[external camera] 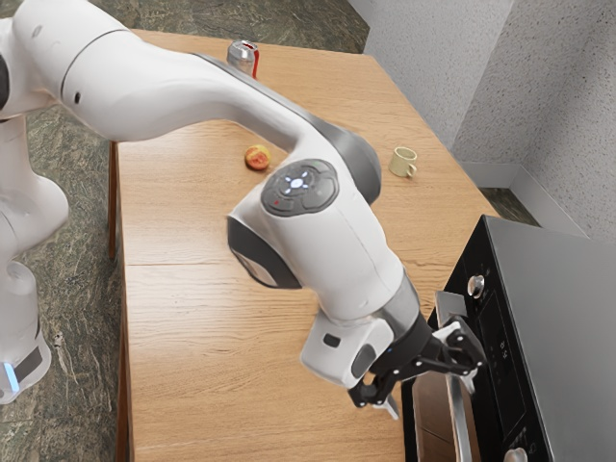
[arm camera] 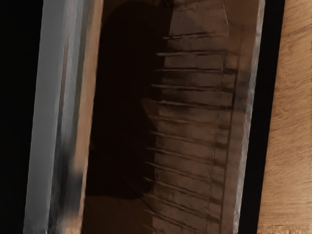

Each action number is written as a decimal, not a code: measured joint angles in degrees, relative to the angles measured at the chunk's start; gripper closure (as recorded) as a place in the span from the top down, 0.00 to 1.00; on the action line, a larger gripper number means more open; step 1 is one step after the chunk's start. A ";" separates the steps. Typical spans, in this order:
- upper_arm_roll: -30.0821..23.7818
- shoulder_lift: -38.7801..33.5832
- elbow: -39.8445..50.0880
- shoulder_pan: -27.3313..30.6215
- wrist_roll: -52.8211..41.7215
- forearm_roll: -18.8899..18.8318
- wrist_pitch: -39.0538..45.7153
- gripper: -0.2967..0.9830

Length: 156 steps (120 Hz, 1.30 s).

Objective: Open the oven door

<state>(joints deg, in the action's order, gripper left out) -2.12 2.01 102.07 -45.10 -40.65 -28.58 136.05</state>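
Exterior view: gripper [external camera: 429, 392] open, fingers spread wide above oven door [external camera: 433, 416]; handle [external camera: 458, 412] lies nearer finger toward control knob [external camera: 475, 286], long axis crossing finger spread.

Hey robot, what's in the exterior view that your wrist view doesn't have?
Exterior view: a can, a round reddish fruit, a mug, the oven's knob, and my open gripper.

Wrist view: a close look at rows of thin bars, maybe a rack, behind the brown window.

Both: the wooden table, plus that oven window and its shiny handle.
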 joint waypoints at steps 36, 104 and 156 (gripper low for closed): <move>-2.47 -7.18 7.17 2.93 0.04 2.84 -6.22 0.79; -8.98 4.92 -40.80 44.46 8.61 12.36 -55.69 0.75; 6.38 10.38 -39.54 43.72 23.97 25.69 -62.74 0.77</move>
<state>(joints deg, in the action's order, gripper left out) 4.26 12.39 62.53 -1.38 -16.68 -2.89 73.31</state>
